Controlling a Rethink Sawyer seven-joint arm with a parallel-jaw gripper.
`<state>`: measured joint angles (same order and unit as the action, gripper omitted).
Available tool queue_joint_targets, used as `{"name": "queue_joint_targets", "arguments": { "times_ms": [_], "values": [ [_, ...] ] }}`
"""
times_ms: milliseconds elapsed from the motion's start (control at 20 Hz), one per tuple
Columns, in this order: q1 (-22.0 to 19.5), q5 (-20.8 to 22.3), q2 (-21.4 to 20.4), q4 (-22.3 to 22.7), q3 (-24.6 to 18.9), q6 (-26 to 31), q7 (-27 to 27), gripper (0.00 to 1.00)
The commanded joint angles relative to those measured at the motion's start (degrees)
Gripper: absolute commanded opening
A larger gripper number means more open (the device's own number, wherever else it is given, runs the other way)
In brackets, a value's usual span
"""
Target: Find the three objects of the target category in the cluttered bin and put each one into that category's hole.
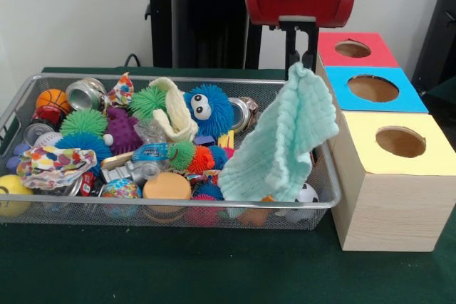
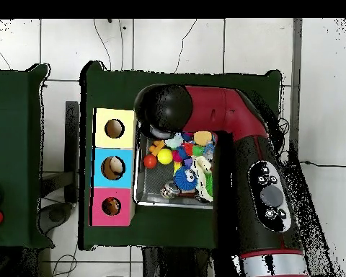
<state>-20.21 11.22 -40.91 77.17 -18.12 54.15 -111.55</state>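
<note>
In the front view my gripper point(image 1: 302, 60) is shut on the top edge of the mint-green waffle-knit cloth point(image 1: 281, 140). The cloth hangs down over the right end of the silver wire-mesh bin point(image 1: 142, 203). The polka-dot cloth point(image 1: 53, 161) lies at the bin's front left. The cream cloth point(image 1: 174, 112) lies in the middle, draped among spiky balls. The yellow-faced wood box stands just right of the bin with its round hole point(image 1: 400, 142) open. In the overhead view the arm point(image 2: 205, 108) covers the gripper and the held cloth; the yellow box's hole point(image 2: 114, 128) shows.
The blue-faced box point(image 1: 373, 88) and the red-faced box point(image 1: 353, 49) stand behind the yellow one. The bin holds spiky rubber balls point(image 1: 210, 108), drink cans point(image 1: 85, 92), an orange ball point(image 1: 167, 186) and a small basketball point(image 1: 51, 99). The black pedestal point(image 1: 192, 19) stands behind the bin.
</note>
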Motion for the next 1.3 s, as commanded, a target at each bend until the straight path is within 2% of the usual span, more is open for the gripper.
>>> {"name": "queue_joint_targets", "arguments": {
  "times_ms": [50,1000,1300],
  "values": [
    [-0.94,4.07,2.43,5.13,-4.02,-3.29,9.54,0.0],
    [-2.0,5.12,2.65,4.86,-4.95,-2.66,10.12,0.0],
    [-2.73,5.38,1.54,7.53,-5.38,-4.81,9.18,0.0]
  ]
}}
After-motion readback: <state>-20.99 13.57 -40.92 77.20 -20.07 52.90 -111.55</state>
